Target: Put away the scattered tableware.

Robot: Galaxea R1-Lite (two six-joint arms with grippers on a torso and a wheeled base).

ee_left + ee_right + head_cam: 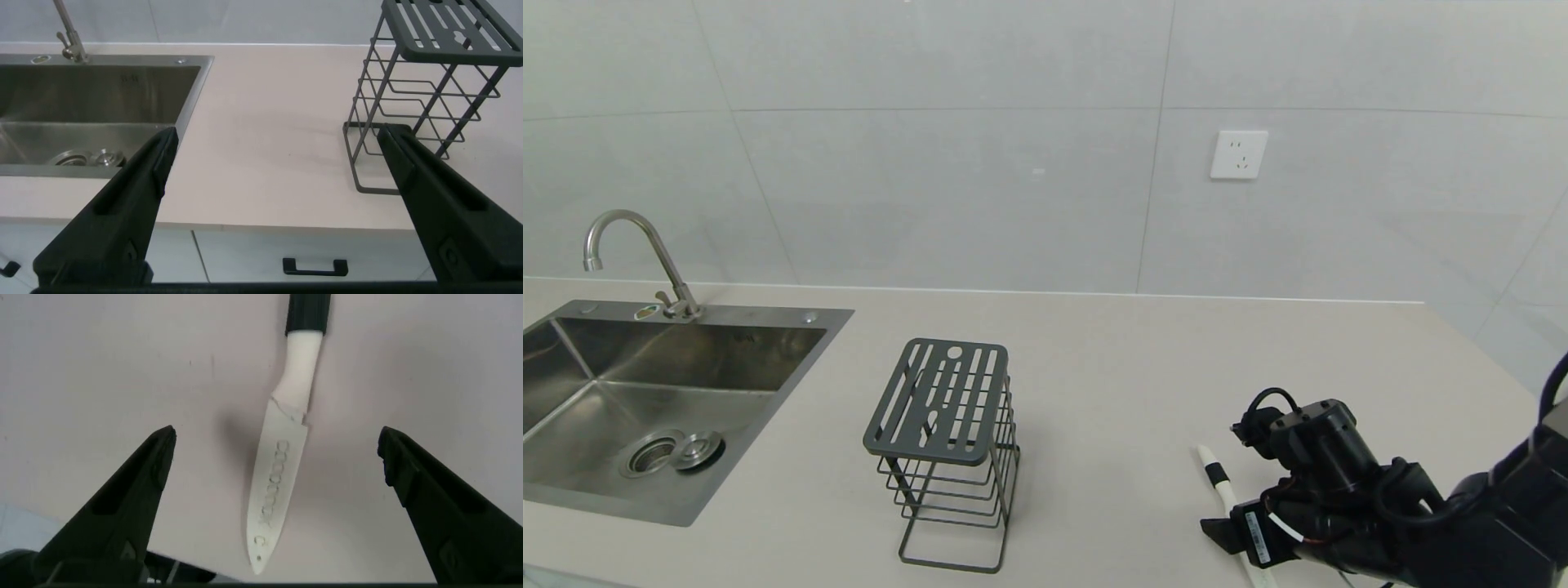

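A white knife point(1223, 490) with a black band on its handle lies on the counter at the front right. Seen from the right wrist, the knife point(282, 469) lies flat between my right gripper's point(278, 506) wide-open fingers point(122, 506), with its blade pointing toward the camera. My right arm point(1327, 490) hovers directly above the knife's blade end. A dark wire cutlery rack point(947, 449) with a slotted top stands at mid-counter. My left gripper point(274, 204) is open and holds nothing, near the counter's front edge, with the rack point(433, 90) ahead of it.
A steel sink point(621, 400) with a curved faucet point(637, 261) is set into the counter at the left. A tiled wall with a socket point(1238, 153) stands behind. A drawer handle point(315, 267) sits below the counter edge.
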